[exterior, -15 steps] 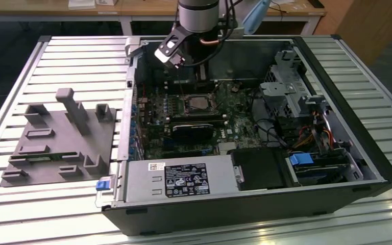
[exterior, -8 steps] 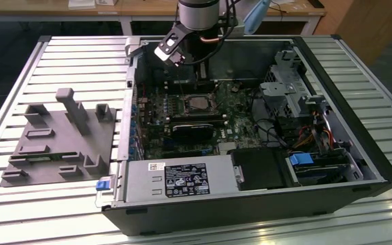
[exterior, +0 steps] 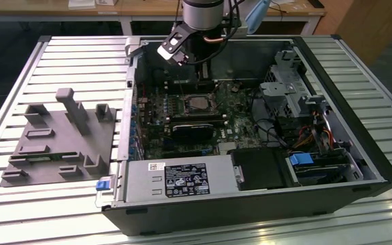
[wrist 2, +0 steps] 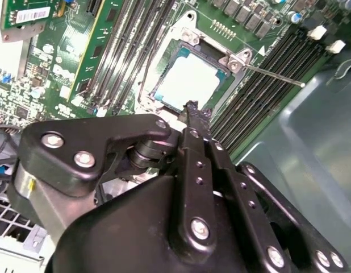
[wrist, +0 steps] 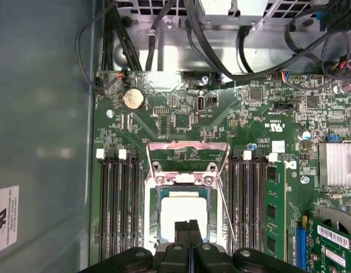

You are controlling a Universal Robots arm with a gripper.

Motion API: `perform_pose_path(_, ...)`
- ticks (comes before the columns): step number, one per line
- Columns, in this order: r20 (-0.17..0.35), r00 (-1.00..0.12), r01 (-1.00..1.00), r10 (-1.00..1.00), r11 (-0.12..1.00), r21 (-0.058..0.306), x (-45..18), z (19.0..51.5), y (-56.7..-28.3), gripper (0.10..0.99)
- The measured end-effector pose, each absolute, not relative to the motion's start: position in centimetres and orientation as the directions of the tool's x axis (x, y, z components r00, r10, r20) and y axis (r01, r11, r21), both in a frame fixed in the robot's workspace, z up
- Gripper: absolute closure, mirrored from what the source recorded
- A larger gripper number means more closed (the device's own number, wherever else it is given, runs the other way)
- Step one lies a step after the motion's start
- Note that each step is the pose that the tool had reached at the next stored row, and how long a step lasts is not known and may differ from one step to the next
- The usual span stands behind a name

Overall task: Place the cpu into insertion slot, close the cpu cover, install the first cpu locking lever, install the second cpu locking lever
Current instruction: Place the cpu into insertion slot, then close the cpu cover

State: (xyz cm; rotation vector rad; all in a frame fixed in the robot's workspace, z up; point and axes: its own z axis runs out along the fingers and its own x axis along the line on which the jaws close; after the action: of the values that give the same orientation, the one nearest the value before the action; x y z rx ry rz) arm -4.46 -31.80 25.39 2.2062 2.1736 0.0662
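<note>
cpu (wrist: pixel 181 207) sits flat in the insertion slot (wrist: pixel 157 196), silver top up, square to the rim as far as both wrist views show. Step one reads as done. The cpu cover (wrist: pixel 187 146) is swung up off the socket with its window frame standing behind the chip, not closed. One locking lever (wrist 2: pixel 275 75) sticks out free beside the socket, unlatched (can't make out the other one for sure).

The fingers (wrist: pixel 182 233) are pressed together with nothing between them. Their tips hang over the chip, well clear of it.

My read: we're between placing and the cover step. That calls for a push on the raised frame, tips kept off the chip top and clear of the free lever.

Containers: the open pc case (exterior: pixel 380 168) on the bench (exterior: pixel 80 61) holds the board. The power supply (exterior: pixel 182 178) lies along the wall nearest the exterior camera, and the drive bays are at the exterior view's right. A grey fixture (exterior: pixel 49 125) sits beside the case at the exterior view's left. One of its slots holds a green strip (exterior: pixel 46 157); can't tell what it is.
</note>
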Motion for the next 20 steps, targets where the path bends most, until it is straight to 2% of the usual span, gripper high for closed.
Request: perform_pose_path(20, -0.001, 0.021, 0.998, 1.0, -0.02, 0.061, -3.94, 26.26, -31.79, 0.984)
